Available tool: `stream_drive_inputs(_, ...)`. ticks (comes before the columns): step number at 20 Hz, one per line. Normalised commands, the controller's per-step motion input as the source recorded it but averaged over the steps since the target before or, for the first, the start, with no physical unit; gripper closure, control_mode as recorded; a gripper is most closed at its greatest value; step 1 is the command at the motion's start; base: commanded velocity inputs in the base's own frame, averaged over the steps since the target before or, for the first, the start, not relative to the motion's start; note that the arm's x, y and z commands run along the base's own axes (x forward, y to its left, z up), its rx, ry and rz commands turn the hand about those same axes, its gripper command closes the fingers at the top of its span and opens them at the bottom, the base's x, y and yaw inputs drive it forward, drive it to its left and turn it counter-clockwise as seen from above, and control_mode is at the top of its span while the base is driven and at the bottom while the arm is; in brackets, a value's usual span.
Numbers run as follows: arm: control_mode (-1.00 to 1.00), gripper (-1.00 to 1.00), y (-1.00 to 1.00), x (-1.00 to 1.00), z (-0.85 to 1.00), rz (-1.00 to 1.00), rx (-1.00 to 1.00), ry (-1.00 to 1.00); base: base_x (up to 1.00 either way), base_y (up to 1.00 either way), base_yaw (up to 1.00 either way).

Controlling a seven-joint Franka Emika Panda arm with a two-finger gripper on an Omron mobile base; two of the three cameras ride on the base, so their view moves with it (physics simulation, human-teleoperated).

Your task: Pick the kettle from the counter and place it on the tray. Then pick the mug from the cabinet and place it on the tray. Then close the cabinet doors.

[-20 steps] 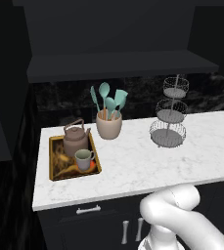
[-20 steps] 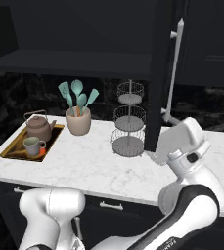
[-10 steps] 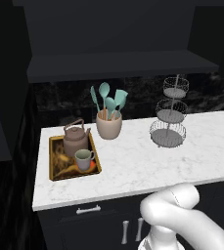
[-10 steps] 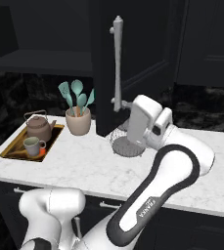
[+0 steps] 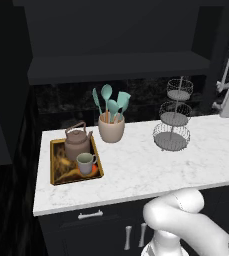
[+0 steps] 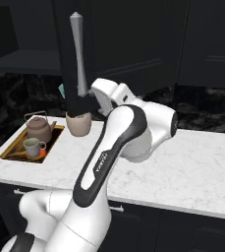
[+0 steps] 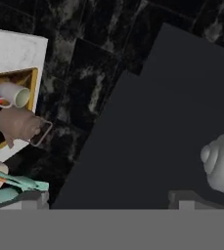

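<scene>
Two task items sit in the tray [image 5: 56, 179] at the near-left end of the counter [image 5: 136, 170]: the mug [image 5: 85, 163] toward the front, the kettle [image 5: 77, 142] just behind it, close together, both upright. The mug's pale green inside shows from above and its handle is at its right side in the left base view; an orange-red spot of the tray's picture lies beside its foot. The kettle's arched handle stands over the lid. The tray is a rectangle, long axis running front to back on the counter, gold rim all round. Right of the tray, by its back end, a beige crock [image 5: 111, 128] holds teal utensils [image 5: 110, 101], handles down, heads fanned upward. Further right stands a three-tier wire stand [image 5: 172, 117], its baskets bare. In the right base view the arm reaches up and left, and one cabinet door [image 6: 67, 54] with its long silver bar handle [image 6: 78, 54] is swung partly across the crock, the hand just behind that handle. In the hand view the gripper [image 7: 108, 202] shows two grey fingertips [image 7: 33, 199] set wide apart, nothing between them; the dark door panel lies ahead and the rounded handle end is at the right. Farthest back, the cabinet [image 5: 116, 60] with its shelf.
</scene>
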Motion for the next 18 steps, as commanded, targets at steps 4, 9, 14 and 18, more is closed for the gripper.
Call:
stream_drive_inputs(4, -1.0, -1.0, 0.98, 0.63, 0.1, -0.2, -0.28, 0.01, 0.0, 0.0, 0.0)
stream_drive_inputs(9, -1.0, -1.0, 0.83, 0.84, 0.01, -0.22, -0.24, 0.02, 0.0, 0.0, 0.0)
stream_drive_inputs(14, -1.0, -1.0, 0.52, 0.95, 0.0, -0.22, -0.18, 0.02, 0.0, 0.0, 0.0)
stream_drive_inputs(18, -1.0, -1.0, 0.36, 0.9, 0.0, -0.21, -0.15, 0.01, 0.0, 0.0, 0.0)
